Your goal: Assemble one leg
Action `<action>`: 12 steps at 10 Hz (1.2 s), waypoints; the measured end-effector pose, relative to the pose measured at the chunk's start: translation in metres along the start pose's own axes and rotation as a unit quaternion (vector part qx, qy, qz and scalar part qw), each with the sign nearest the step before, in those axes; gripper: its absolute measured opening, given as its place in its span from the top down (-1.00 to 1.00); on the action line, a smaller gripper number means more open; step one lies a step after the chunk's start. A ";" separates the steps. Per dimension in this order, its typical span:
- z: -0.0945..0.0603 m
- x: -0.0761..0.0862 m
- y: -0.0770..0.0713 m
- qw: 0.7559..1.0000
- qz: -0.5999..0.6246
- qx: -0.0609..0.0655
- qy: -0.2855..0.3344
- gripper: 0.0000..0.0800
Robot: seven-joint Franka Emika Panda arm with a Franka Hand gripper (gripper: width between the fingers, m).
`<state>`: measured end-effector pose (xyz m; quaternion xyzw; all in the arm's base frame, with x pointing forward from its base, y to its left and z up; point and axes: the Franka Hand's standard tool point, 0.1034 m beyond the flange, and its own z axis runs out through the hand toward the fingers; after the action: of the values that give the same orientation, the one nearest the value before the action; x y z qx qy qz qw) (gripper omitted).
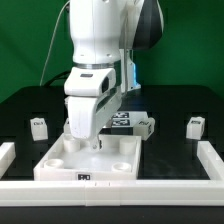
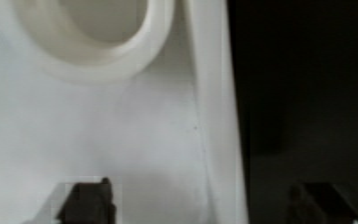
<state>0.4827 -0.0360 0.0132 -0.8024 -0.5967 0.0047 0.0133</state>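
The large white panel (image 1: 70, 160) with round corner sockets lies flat at the front middle of the black table. My gripper (image 1: 93, 141) is lowered onto it, fingers pointing down. In the wrist view the panel (image 2: 105, 120) fills one side, with a round socket (image 2: 78, 30) showing. The gripper (image 2: 201, 205) is open: one fingertip (image 2: 83, 200) is over the panel, the other over the black table, and the panel's edge runs between them. Small white tagged legs stand at the exterior view's left (image 1: 38, 125) and right (image 1: 195, 126).
More tagged white pieces (image 1: 140, 124) sit just behind the panel, right of the arm. A raised white rail borders the table at the left (image 1: 5, 155), right (image 1: 212, 160) and front (image 1: 150, 194).
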 end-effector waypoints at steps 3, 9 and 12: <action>0.000 0.000 0.000 1.000 -0.001 0.000 0.000 0.82; 0.000 0.000 0.000 1.000 0.000 -0.001 0.000 0.86; -0.001 0.004 0.002 1.000 -0.024 -0.003 -0.003 0.86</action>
<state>0.4862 -0.0331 0.0141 -0.7880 -0.6156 0.0054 0.0090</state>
